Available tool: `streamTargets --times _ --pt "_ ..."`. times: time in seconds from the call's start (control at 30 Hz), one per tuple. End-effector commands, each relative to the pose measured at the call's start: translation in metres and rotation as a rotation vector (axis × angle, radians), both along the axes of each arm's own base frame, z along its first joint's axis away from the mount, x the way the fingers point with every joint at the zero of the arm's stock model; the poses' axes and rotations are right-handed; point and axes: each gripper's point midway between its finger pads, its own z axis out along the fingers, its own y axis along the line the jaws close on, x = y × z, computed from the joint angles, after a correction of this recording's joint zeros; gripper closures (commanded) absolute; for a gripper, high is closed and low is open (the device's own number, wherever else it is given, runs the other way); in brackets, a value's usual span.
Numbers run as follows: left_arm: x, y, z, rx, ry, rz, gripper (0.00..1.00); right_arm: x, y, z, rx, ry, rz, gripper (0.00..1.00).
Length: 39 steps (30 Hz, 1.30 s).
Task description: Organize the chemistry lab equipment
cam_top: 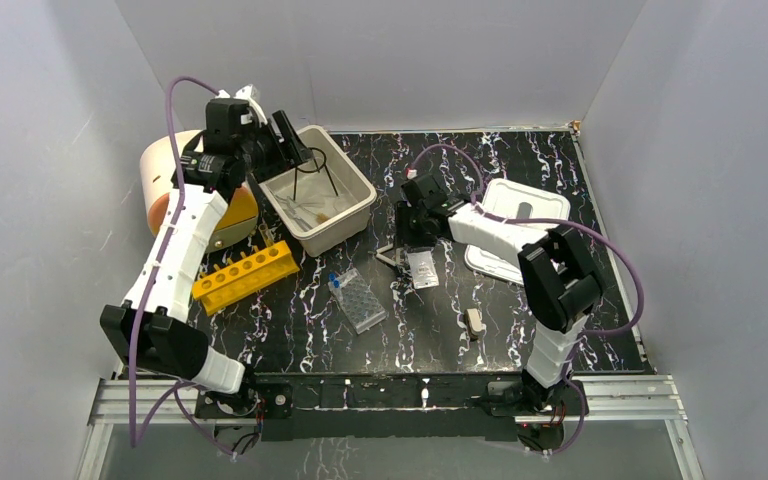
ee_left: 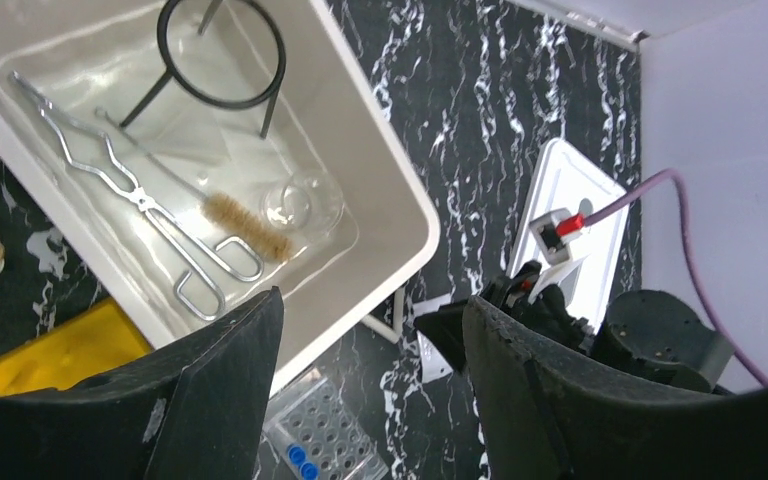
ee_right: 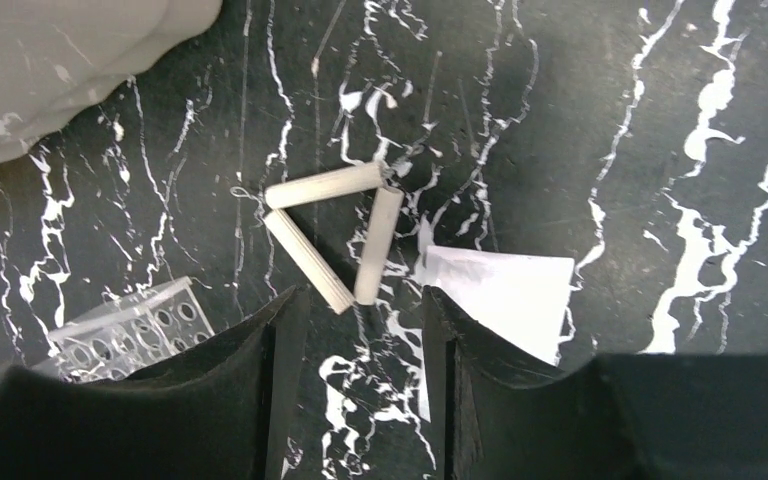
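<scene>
The white triangle (ee_right: 322,187) lies flat on the marbled mat just ahead of my right gripper (ee_right: 360,300), which is open and empty with its fingertips either side of the triangle's near corner; it also shows in the top view (cam_top: 388,255). My left gripper (ee_left: 370,310) is open and empty, held above the beige tub's back left side. In the tub are the black wire stand (ee_left: 222,50), metal tongs (ee_left: 140,200), a brush (ee_left: 245,228) and the small clear beaker (ee_left: 305,200). The yellow tube rack (cam_top: 247,275) and clear well tray (cam_top: 360,300) lie in front of the tub.
A white packet (ee_right: 500,295) lies right of the triangle. A wooden clamp (cam_top: 474,322) sits nearer the front. The white lid (cam_top: 515,225) lies under the right arm. An orange-and-white roll (cam_top: 175,185) stands left of the tub.
</scene>
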Motion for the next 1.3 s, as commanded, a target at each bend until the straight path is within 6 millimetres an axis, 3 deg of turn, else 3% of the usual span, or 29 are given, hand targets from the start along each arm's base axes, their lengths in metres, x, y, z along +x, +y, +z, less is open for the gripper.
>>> streamTargets --times 0.0,0.23,0.67,0.83,0.97,1.13,1.23,1.27 --pt "-0.021 0.002 0.004 -0.014 -0.004 -0.016 0.35 0.01 0.013 0.011 0.002 -0.024 -0.041 0.47" --pt "-0.025 0.008 0.002 0.01 0.002 0.003 0.34 0.006 0.01 -0.019 -0.094 0.059 -0.053 0.53" --pt "-0.019 0.013 -0.001 0.037 0.015 0.033 0.32 0.006 0.018 -0.046 -0.122 0.071 -0.03 0.63" --pt "-0.016 0.012 0.002 0.028 0.016 0.039 0.32 0.013 0.013 -0.05 -0.156 0.054 -0.053 0.84" --pt "-0.015 0.007 0.002 0.017 0.013 0.013 0.31 0.025 0.012 -0.027 -0.133 -0.038 -0.058 0.96" --pt "-0.017 -0.008 0.003 -0.037 0.006 -0.062 0.28 0.037 0.003 0.032 -0.066 -0.188 -0.086 1.0" --pt "-0.021 -0.023 0.008 -0.082 -0.013 -0.142 0.19 0.042 -0.012 0.068 -0.01 -0.267 -0.128 1.0" --pt "-0.022 -0.028 0.009 -0.091 -0.02 -0.178 0.11 0.044 -0.017 0.079 0.009 -0.291 -0.14 1.0"
